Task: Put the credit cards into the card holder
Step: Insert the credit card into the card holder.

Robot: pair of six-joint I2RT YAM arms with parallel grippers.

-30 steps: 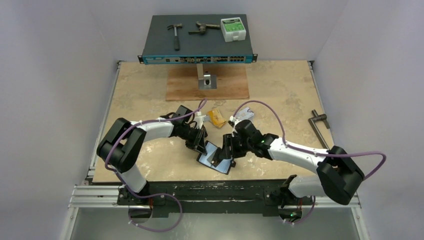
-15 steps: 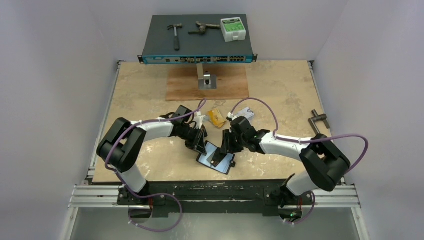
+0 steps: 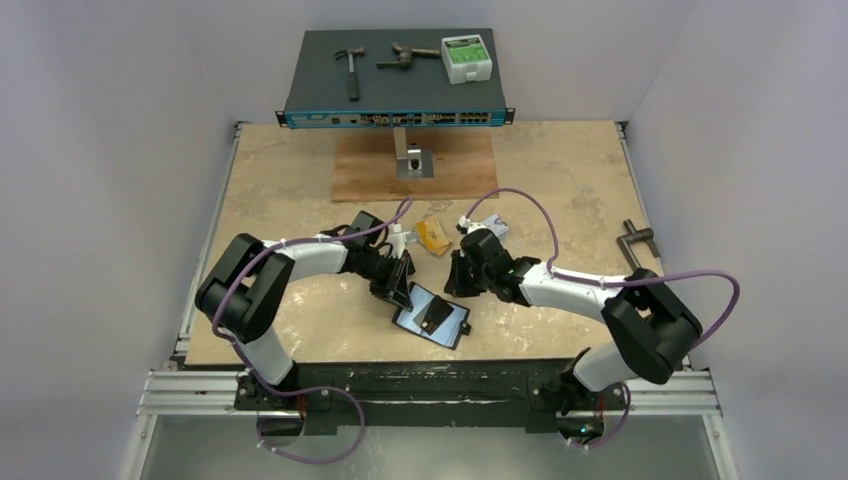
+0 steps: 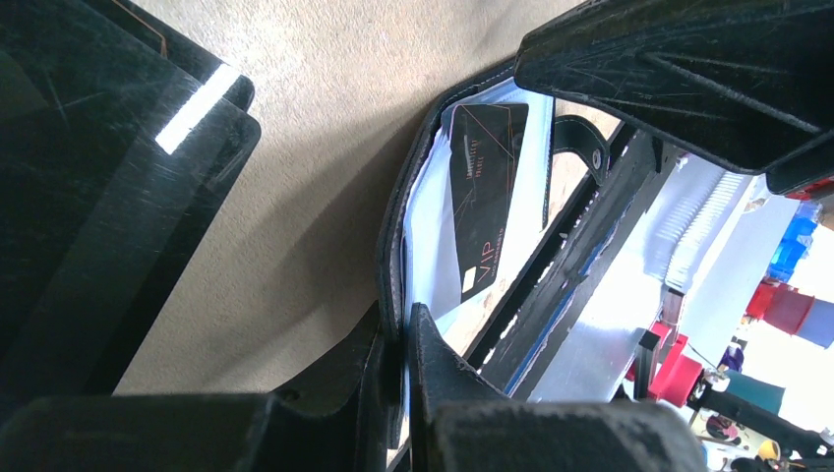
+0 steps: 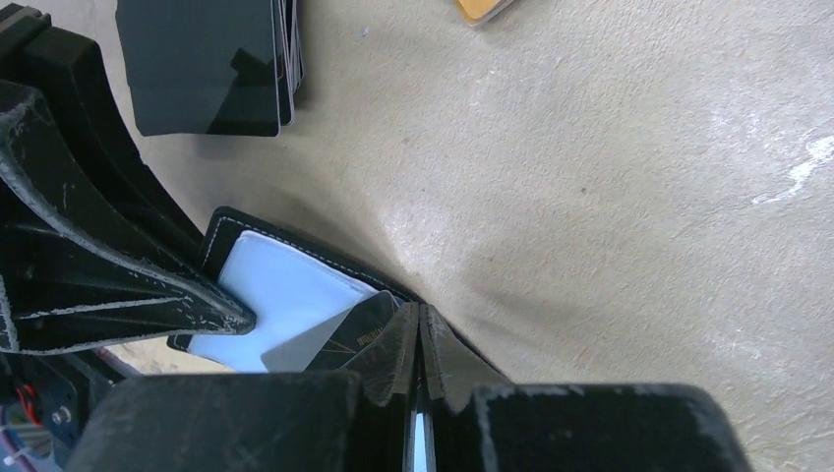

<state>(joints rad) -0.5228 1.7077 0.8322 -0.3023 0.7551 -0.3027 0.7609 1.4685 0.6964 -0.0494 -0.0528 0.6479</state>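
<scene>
the step in hand seems to be the seating of one card. the card holder [image 3: 452, 324] lies open on the bench [image 3: 560, 180], low in the middle of the top view. a dark card [image 3: 432, 315] rests slanted on its clear pocket, and i judge it is not yet fully inside. the left jaws are closed on the holder's near edge and pin it. the right jaws are pressed fully together just at the opposite edge; whether they pinch some pocket film i cannot tell.

next, the right jaws must work the dark card further into the pocket before they fetch the gold card [image 3: 433, 237] or the silver card [image 3: 492, 228], both lying above the holder in the frame.

only the left wrist view shows the "vip" print on the dark card and the snap tab [image 4: 590, 155]. the right wrist view shows clearly a stack of dark cards, in its upper left.
</scene>
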